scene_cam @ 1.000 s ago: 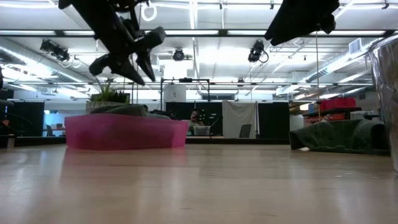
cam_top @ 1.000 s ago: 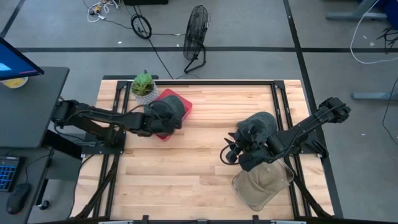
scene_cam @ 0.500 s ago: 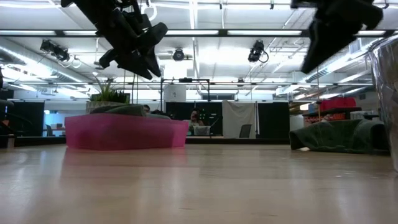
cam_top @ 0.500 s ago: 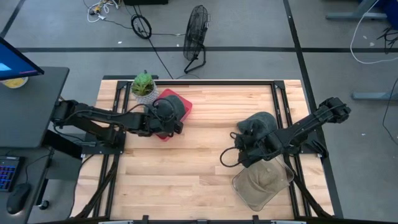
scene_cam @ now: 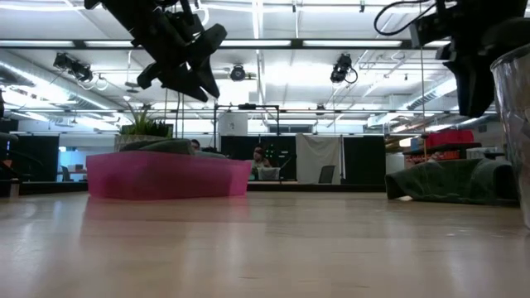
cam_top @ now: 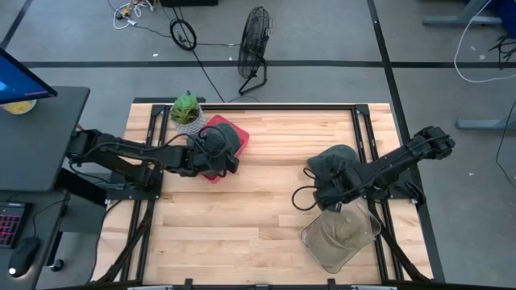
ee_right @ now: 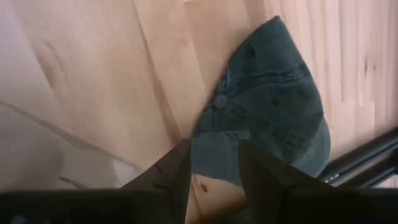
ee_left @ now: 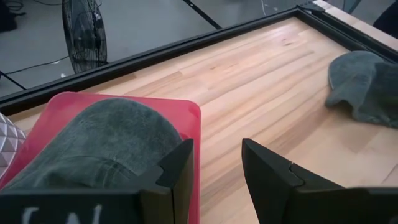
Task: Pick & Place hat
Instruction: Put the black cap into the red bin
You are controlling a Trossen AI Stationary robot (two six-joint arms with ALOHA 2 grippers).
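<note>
A dark green hat [cam_top: 339,161] lies crown up on the wooden table at the right, its brim [ee_right: 214,149] toward the far edge. My right gripper [cam_top: 322,196] hangs open above the hat's near side, pointing steeply down, fingers [ee_right: 177,171] clear of the cloth. A second dark grey hat [cam_top: 222,138] sits in a pink tray [cam_top: 239,134] at the far left. My left gripper [cam_top: 230,159] stands open just off the tray's near right corner [ee_left: 189,115], tilted down, with nothing between its fingers.
A clear plastic container [cam_top: 364,235] holding a tan hat [cam_top: 334,234] stands at the near right, close beside my right gripper. A potted plant [cam_top: 187,111] stands behind the pink tray. Black rails [cam_top: 363,129] frame the table; bare wood lies between the arms.
My right gripper has gone toward the table's right edge and a little down, and has tipped from nearly level to pointing steeply down over the dark green hat. My left gripper has rolled about its own axis while staying in place. No hat has moved.
</note>
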